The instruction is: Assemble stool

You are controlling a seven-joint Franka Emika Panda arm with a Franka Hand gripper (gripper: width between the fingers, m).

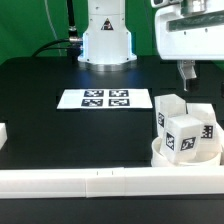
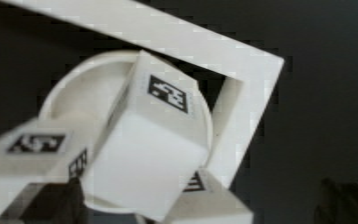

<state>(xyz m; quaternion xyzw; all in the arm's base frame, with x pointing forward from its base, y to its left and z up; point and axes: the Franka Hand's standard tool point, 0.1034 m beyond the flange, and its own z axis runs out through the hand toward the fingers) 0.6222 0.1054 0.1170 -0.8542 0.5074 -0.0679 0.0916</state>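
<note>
Wrist view: gripper hangs wide open, holding nothing, above the seat and its standing legs. Descending off-centre could knock one askew.

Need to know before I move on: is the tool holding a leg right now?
No. In the exterior view the tool hangs open above the legs standing on the seat disc, gripping nothing.

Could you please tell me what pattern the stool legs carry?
Black-and-white square tags on white legs, showing best in the exterior view.
</note>
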